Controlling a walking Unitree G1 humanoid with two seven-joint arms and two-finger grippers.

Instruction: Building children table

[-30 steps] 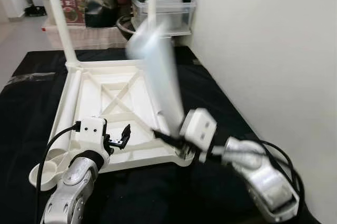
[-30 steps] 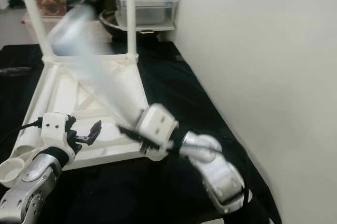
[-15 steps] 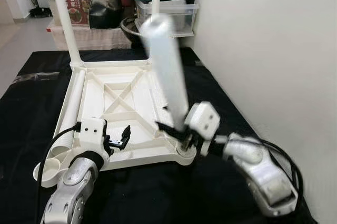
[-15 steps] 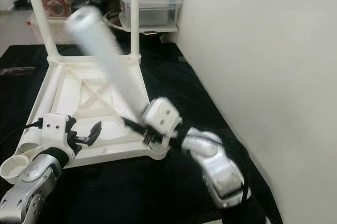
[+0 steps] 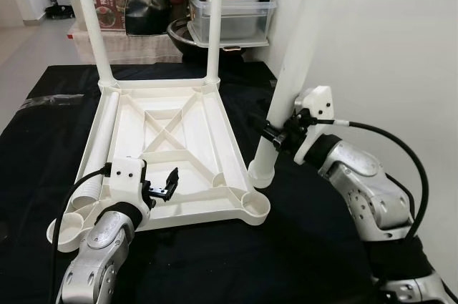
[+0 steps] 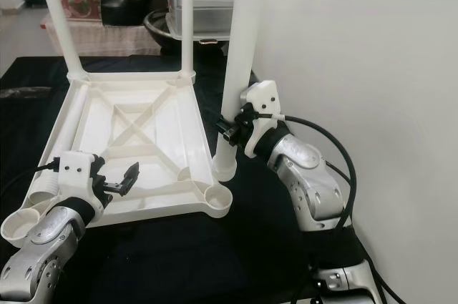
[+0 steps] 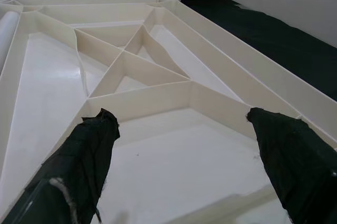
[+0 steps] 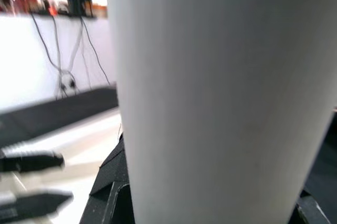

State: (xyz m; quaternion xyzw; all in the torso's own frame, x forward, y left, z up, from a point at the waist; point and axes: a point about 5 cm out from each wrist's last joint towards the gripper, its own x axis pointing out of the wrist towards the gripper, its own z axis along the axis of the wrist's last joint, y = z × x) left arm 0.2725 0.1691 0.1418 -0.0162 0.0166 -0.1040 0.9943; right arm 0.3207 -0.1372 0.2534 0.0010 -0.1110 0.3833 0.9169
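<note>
We are clamping the white leg (image 5: 286, 96) upright in the right gripper (image 5: 275, 134); next, seating it into the tabletop's (image 5: 172, 146) corner socket (image 5: 252, 204). Left gripper (image 5: 161, 191) is hovering released.

The right gripper (image 5: 275, 132) is swinging the loose table leg (image 5: 286, 89) from a leftward tilt to near upright — foot now beside the tabletop (image 5: 172, 139) corner.

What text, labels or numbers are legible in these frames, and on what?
None legible.
Red printed box behind the table: has print, too small and blurred to read.
Upturned white tabletop, its legs and the leg held in the right gripper: no markings.
Left gripper and both arm housings: no readable labels.
</note>
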